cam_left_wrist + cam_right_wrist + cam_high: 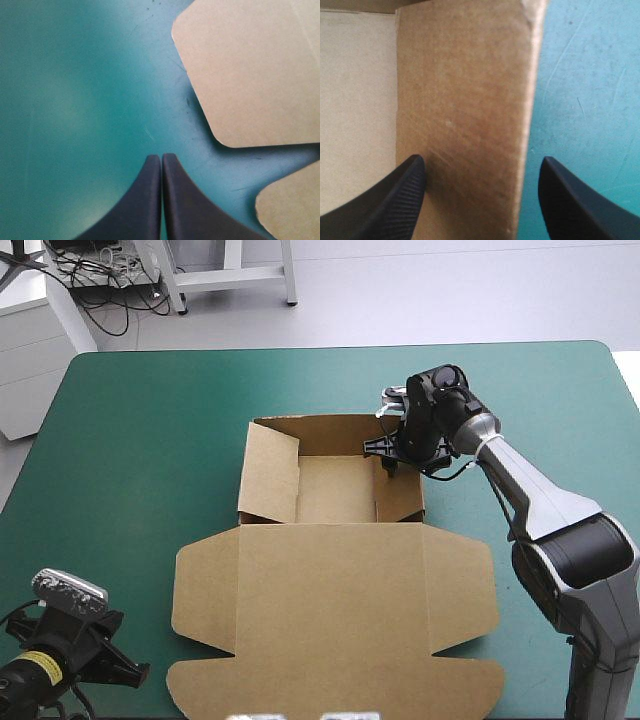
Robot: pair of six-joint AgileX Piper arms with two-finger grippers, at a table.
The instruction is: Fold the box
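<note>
The teal-green desk [140,440] carries the box [335,540] at its middle, long axis running far to near: tray beyond, lid [335,610] flat toward the robot; the tray's right wall [465,115] stands between the right jaws, which gape wide astride it (one inside the tray, one outside), gripping nothing; that arm is the farther; the left jaws, clenched and empty, sit near the lid's left flap [250,70], not touching.

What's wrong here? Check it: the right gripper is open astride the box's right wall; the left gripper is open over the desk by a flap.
The left gripper is shut, not open: the left wrist view shows its fingers meeting over the desk by a flap. The right gripper is open astride the box's right wall.
</note>
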